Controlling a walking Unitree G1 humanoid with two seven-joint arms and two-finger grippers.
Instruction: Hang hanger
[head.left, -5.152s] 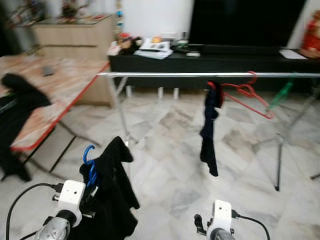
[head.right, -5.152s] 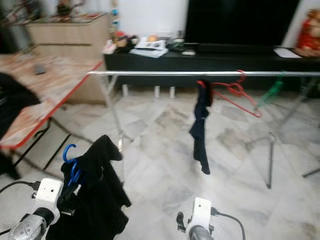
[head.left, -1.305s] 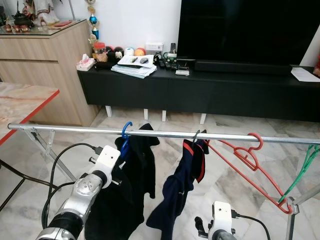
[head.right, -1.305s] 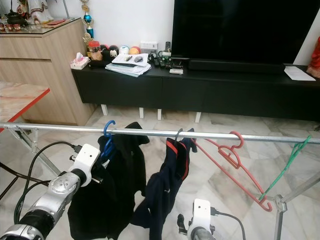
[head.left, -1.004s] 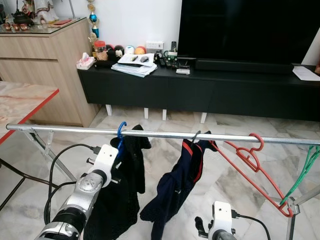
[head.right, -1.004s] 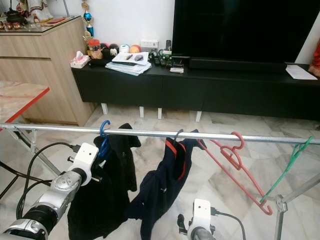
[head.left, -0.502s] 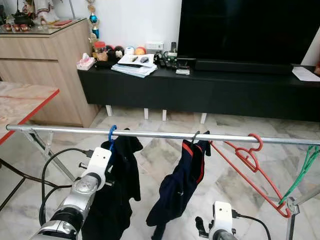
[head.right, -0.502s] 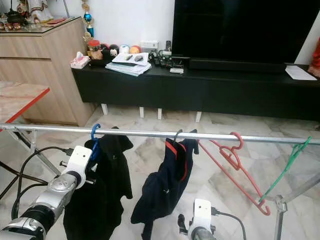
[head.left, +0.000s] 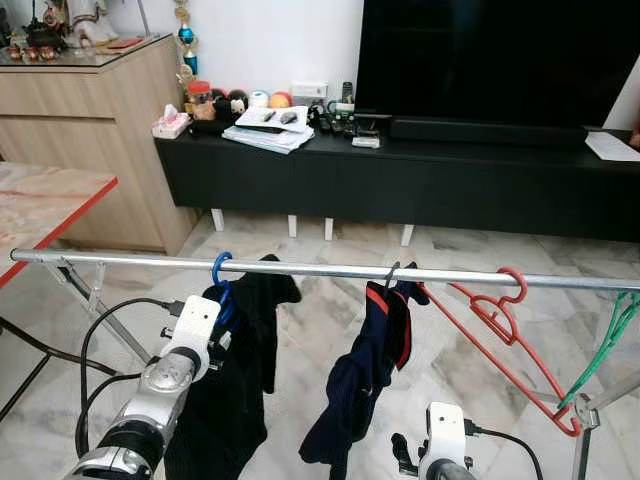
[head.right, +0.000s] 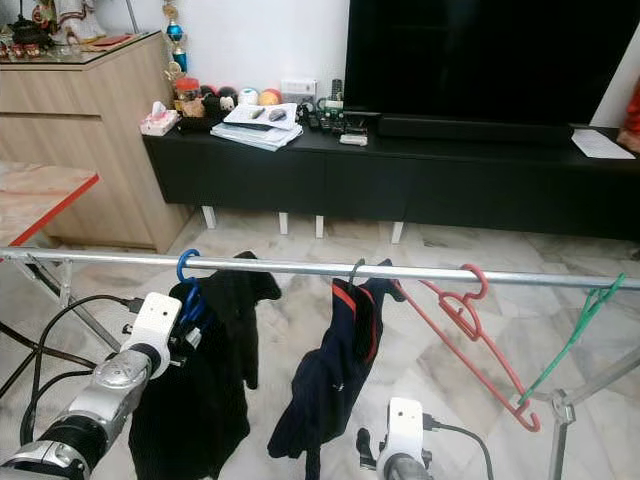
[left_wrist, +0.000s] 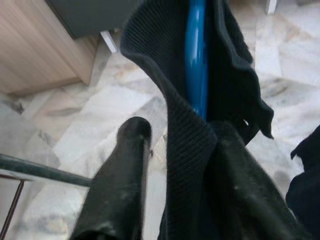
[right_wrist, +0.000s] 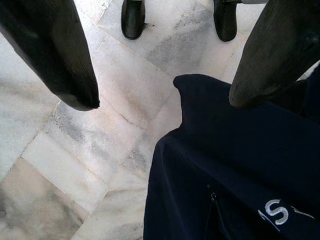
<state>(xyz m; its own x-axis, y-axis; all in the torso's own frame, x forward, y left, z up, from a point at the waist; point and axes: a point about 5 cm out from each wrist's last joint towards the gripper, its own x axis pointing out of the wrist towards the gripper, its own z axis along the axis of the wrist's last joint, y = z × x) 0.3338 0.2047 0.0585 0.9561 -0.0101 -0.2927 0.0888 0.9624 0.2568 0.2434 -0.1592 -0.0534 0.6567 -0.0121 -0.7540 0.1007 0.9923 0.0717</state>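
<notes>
The blue hanger (head.left: 221, 283), draped in a black garment (head.left: 238, 370), has its hook over the silver rail (head.left: 330, 270), towards the rail's left end. The left gripper (head.left: 213, 322) sits just below the rail, its fingers (left_wrist: 120, 185) open, with a gap beside the cloth. The hanger's stem runs straight up from the fingers to the rail, so drawing back towards the near side looks like what remains. The right gripper (right_wrist: 165, 70) hangs low, fingers apart, beside a navy garment (head.left: 370, 375).
</notes>
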